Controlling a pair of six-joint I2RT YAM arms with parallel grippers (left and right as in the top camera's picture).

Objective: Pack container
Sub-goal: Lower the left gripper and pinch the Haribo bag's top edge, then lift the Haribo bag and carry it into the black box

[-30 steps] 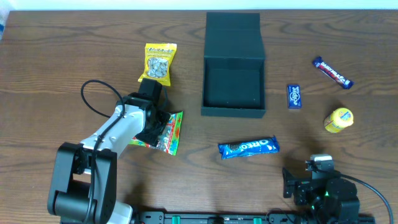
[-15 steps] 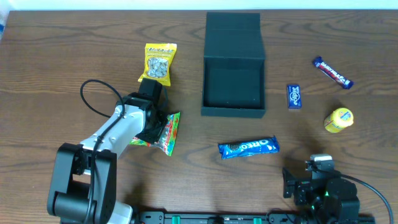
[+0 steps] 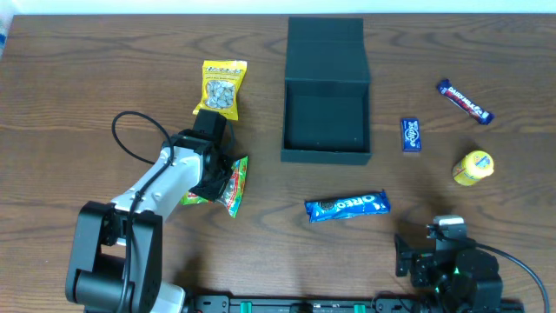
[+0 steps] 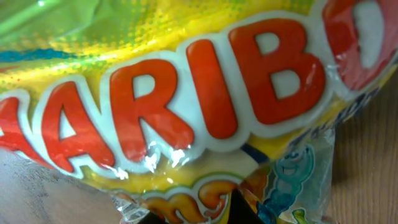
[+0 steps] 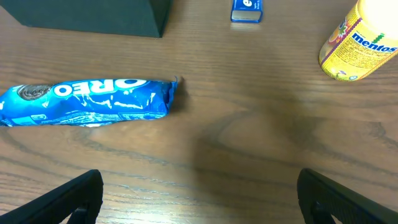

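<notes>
The container [image 3: 326, 157], a dark teal-black box with its flap lid folded back, stands open in the middle of the far half of the table; its corner [image 5: 93, 12] shows in the right wrist view. My left gripper [image 3: 215, 176] is shut on the Haribo gummy bag [image 3: 234, 181], which is bunched between the jaws left of the container. In the left wrist view the Haribo bag [image 4: 186, 112] fills the picture above my left gripper [image 4: 199, 214]. My right gripper [image 5: 199, 199] stands wide open over bare wood near the front right, holding nothing.
A yellow nut packet [image 3: 223, 87] lies left of the container. An Oreo pack [image 3: 347, 206] lies in front of it. To the right are a small blue packet [image 3: 411, 134], a dark candy bar [image 3: 465, 101] and a yellow Mentos tub [image 3: 473, 167].
The left jaws have closed on the Haribo bag, crumpling it narrower and drawing its right edge inward. The right arm has not moved.
</notes>
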